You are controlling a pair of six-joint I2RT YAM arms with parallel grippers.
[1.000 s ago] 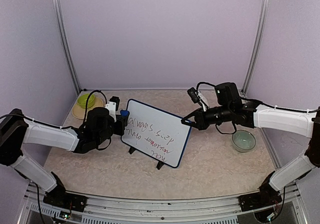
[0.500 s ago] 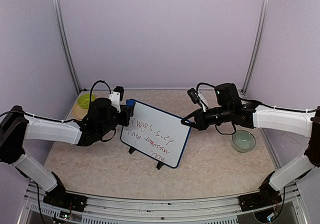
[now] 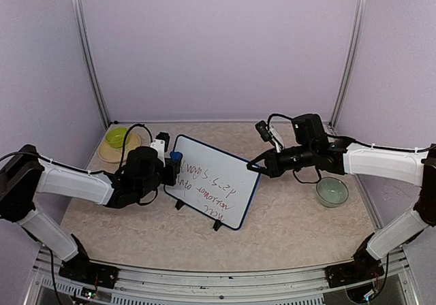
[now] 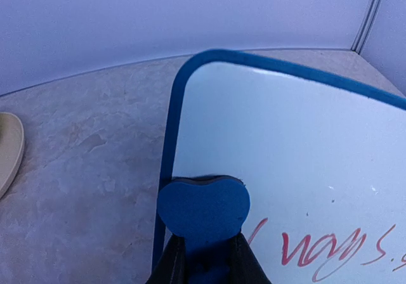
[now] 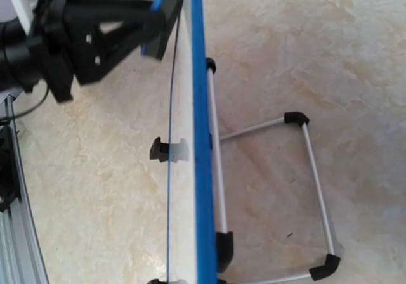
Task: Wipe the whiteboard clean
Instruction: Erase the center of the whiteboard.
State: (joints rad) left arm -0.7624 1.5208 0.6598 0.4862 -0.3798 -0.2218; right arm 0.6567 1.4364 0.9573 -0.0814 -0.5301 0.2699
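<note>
**Whiteboard [image 3: 212, 182] propped mid-worktop, held at the upper right corner**

The whiteboard is a thin rectangular panel with a glossy white face, a narrow dark-blue frame and rounded corners. It stands on fold-out wire legs [image 5: 311, 189] with black end caps, in the middle of a beige, marble-patterned worktop [image 3: 293, 230]. Its face leans back, turned up and toward the arms' bases. Its long axis runs from far left to near right in the top view. Red and black handwriting covers the lower part of the face; the upper left corner is blank.

The left arm reaches in low from the left with its white forearm nearly level. The left end effector [image 4: 206, 258] pinches a small blue foam block [image 4: 203, 208] with a matte surface and rounded lobes. The block lies against the board's left frame, just below the upper left corner.

The right arm stretches in from the right, wrist bent down. The right end effector [image 3: 255, 164] is pressed together on the board's upper right corner, and its wrist camera sees the frame edge-on.

A green bowl [image 3: 117, 137] on a tan plate [image 3: 107, 154] sits far left, and a pale bowl [image 3: 332, 191] sits right.
</note>
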